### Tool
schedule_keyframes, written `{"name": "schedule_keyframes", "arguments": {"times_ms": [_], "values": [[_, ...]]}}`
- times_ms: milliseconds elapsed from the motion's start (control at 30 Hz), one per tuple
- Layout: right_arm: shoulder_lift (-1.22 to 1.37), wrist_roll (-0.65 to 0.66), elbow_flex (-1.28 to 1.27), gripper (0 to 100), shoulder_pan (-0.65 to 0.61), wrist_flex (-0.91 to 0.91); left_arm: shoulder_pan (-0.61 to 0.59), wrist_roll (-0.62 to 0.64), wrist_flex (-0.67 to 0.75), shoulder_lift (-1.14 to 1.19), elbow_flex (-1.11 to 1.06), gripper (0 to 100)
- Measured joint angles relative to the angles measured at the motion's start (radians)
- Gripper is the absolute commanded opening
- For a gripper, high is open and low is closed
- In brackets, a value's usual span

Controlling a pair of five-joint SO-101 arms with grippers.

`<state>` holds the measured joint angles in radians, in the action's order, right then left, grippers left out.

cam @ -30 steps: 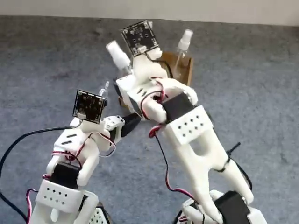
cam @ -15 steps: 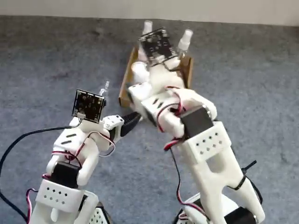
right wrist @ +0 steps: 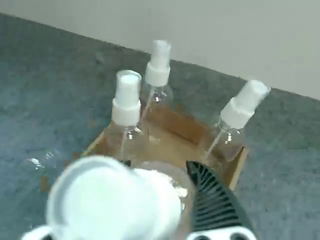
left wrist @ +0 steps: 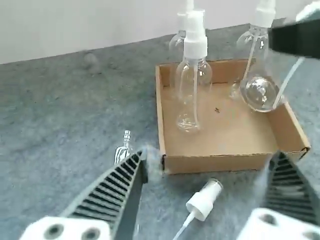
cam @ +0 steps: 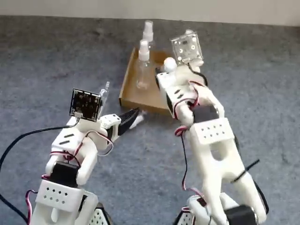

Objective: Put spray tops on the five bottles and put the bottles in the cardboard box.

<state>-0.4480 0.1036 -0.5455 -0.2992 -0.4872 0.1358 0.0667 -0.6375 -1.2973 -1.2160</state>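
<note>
Cardboard box (right wrist: 172, 125), three upright spray-topped bottles (right wrist: 126, 112)

Background only: a mottled grey felt-like mat (cam: 47, 61) covered the whole work surface. The left wrist view had the same mat (left wrist: 60, 100), flecked blue-grey and lying flat, and so did the right wrist view. A plain off-white wall (cam: 70, 7) ran along the mat's far edge and met it in a straight line; in the wrist views the wall (left wrist: 75, 25) was a pale band behind everything. One faint pale smudge (cam: 98, 32) sat on the mat near that far edge, left of centre in the high view — couldn't tell what it was.
</note>
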Motion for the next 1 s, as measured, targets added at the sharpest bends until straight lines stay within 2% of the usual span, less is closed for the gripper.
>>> {"name": "schedule_keyframes", "arguments": {"times_ms": [167,367,567,1000], "values": [[0.137,0.000,0.000,0.4,0.041,0.029,0.000,0.000,0.000,0.000,0.000,31],[0.247,0.000,0.000,0.4,0.051,0.170,0.000,0.000,0.000,0.000,0.000,31],[0.388,0.000,0.023,0.4,0.060,0.227,0.000,0.000,0.000,0.000,0.000,31],[0.499,0.000,0.121,0.4,0.091,0.233,0.000,0.000,0.000,0.000,0.000,31]]}}
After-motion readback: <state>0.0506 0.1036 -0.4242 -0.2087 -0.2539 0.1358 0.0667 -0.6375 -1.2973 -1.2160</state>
